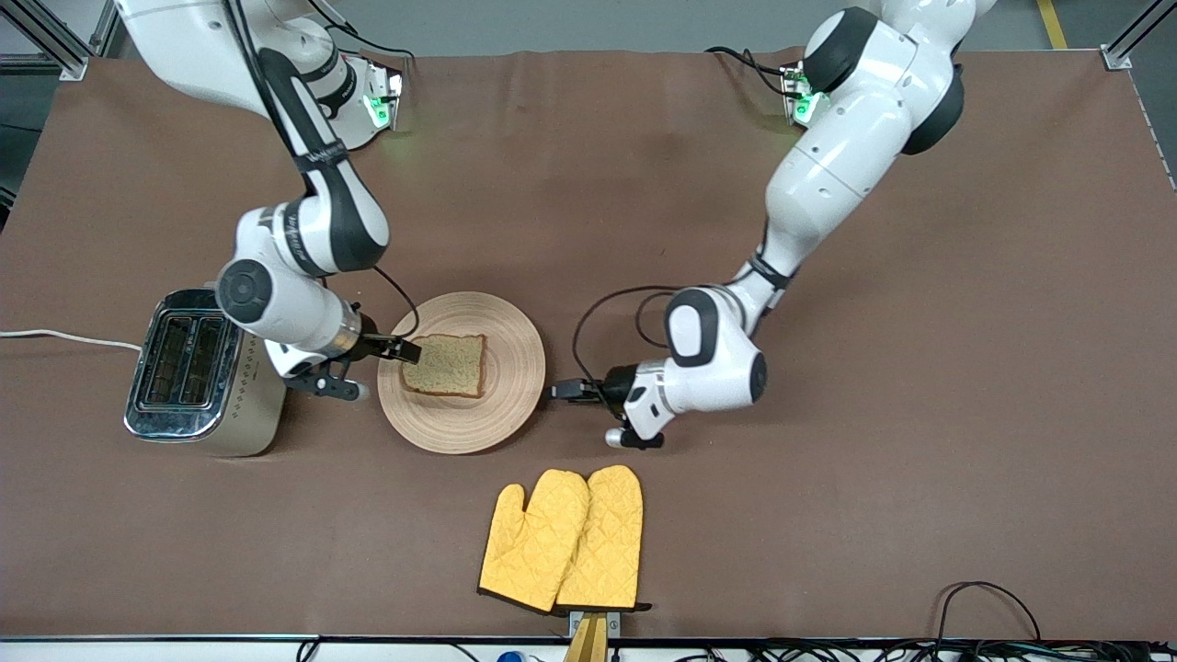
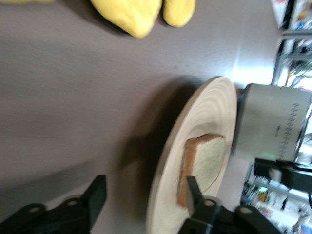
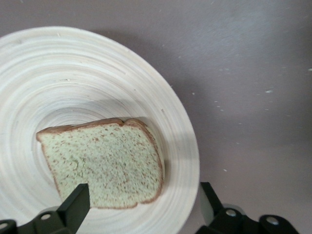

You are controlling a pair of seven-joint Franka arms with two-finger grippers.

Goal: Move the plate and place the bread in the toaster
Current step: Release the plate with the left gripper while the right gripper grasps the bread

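Observation:
The pale wooden plate [image 1: 510, 368] lies mid-table with the bread [image 1: 446, 365] flat on it. The beige toaster [image 1: 198, 372] with its chrome top stands beside the plate, toward the right arm's end. My right gripper [image 1: 391, 360] is open between toaster and plate. In the right wrist view [image 3: 142, 204] one finger is over the bread's corner [image 3: 105, 165] and the other is off the plate's rim [image 3: 187, 146]. My left gripper [image 1: 559, 391] is open at the plate's rim toward the left arm's end. In the left wrist view [image 2: 145, 195] the rim [image 2: 168, 161] lies between its fingers.
A pair of yellow oven mitts [image 1: 565, 538] lies nearer the front camera than the plate and shows in the left wrist view [image 2: 141, 14]. The toaster's white cord [image 1: 64, 338] runs off the table's end. Brown cloth covers the table [image 1: 919, 460].

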